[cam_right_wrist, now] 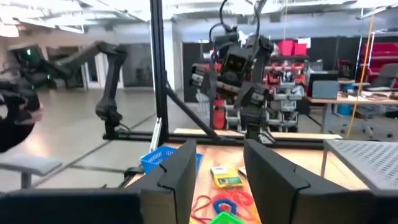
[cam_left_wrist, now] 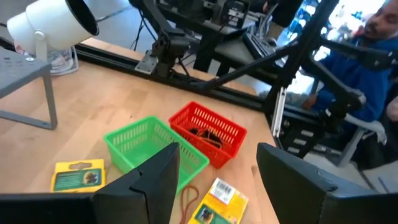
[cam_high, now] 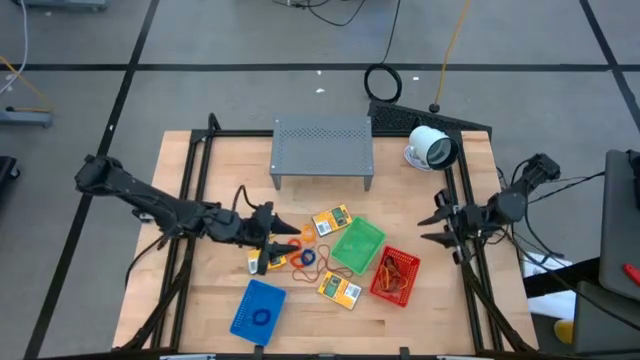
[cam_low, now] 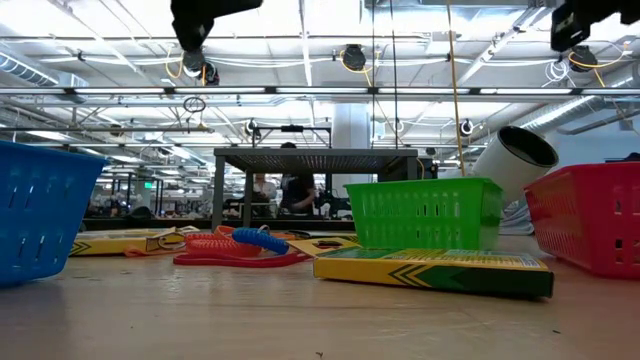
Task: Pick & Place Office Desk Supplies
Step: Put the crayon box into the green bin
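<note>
Evidently, the left gripper (cam_high: 268, 240) is held part-open and empty above the loose packets (cam_high: 331, 221) and rings (cam_high: 304, 258), presumably for picking, while the right gripper (cam_high: 437, 221) is parked aside, part-open.

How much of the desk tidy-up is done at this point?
Done: the red basket holds rubber bands and the blue basket a ring. In hand: nothing; the left tool hovers open over loose rings and bands. The right tool waits at the table's right edge. Left: three yellow packets on the table; the green basket looks empty.
</note>
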Robot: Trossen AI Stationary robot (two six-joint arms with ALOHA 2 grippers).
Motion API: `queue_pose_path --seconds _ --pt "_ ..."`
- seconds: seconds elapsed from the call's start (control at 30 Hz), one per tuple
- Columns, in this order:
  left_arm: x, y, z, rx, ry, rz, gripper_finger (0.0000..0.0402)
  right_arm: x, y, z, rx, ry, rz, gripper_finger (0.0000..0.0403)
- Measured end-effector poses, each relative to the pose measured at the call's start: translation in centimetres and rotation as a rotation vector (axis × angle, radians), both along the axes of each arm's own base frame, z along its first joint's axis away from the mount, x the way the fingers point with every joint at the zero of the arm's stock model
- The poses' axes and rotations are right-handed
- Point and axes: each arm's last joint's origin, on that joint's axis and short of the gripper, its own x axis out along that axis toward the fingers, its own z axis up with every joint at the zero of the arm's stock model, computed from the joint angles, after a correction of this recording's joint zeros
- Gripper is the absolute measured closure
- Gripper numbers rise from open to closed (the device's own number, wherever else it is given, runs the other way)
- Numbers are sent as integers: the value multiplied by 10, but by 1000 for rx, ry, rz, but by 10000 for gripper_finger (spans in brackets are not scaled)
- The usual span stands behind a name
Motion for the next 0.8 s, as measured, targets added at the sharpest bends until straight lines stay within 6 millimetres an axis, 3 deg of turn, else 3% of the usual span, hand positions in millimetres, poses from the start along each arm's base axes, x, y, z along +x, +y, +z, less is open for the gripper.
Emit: queue_pose_path --seconds 0.23,0.43,0.8 --pt "15 -5 -12 -59 -11 16 176 -12 -20 -15 12 70 -85 292" --pt "30 -13 -26 -106 73 4 176 -9 -19 -20 -17 120 -103 307" --pt "72 -56 -16 -62 240 -83 176 -9 -19 -20 -59 114 -108 313"
